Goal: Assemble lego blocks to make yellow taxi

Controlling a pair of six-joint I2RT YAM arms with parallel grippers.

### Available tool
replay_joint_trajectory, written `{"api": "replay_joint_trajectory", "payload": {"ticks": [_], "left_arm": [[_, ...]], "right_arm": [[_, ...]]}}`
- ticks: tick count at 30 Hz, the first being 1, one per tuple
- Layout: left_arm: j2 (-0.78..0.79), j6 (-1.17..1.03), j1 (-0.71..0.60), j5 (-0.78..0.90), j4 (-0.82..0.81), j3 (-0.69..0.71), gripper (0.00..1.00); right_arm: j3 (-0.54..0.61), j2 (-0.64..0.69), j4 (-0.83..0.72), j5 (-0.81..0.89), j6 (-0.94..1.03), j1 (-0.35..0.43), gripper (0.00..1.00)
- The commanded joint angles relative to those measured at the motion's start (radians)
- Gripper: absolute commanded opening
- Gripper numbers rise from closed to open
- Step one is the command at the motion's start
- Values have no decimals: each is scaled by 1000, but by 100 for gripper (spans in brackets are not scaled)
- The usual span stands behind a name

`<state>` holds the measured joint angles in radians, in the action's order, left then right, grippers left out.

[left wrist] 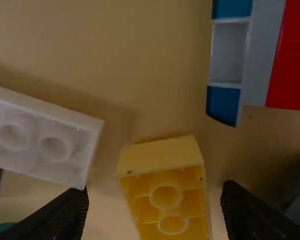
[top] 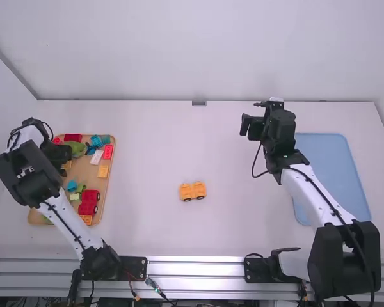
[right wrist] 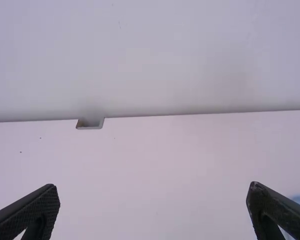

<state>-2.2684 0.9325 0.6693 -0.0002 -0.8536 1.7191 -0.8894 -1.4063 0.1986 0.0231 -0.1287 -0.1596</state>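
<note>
Yellow brick lies between the spread fingers of the left pincer, ungripped, over the tray at frame left; right pincer gapes empty. Below mid-frame, the wheeled yellow base sits on the bench. Fetching step, it seems: settle, close squarely, lift!

Nothing I can actually read from where I stand
There's a scrap of pale lettering running aslant on the black casing of the left arm, seen in the high view, but it's too small to make out
</note>
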Motion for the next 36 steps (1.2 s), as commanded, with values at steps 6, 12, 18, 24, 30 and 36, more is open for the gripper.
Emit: {"api": "replay_joint_trajectory", "payload": {"ticks": [6, 12, 18, 24, 30, 36], "left_arm": [[5, 72, -10, 14, 35, -53, 61], [5, 73, -9, 38, 64, -76, 54], [5, 73, -17, 53, 73, -80, 55], [5, 74, -23, 81, 78, -81, 58], [5, 73, -20, 89, 77, -81, 57], [5, 70, -27, 90, 77, -81, 48]], "right_arm": [[-40, -8, -2, 0, -6, 2, 99], [-40, -8, -2, 0, -6, 2, 99], [-40, -8, -2, 0, -6, 2, 99], [-40, -8, -2, 0, -6, 2, 99], [-40, -8, -2, 0, -6, 2, 99], [-40, -8, -2, 0, -6, 2, 99]]}}
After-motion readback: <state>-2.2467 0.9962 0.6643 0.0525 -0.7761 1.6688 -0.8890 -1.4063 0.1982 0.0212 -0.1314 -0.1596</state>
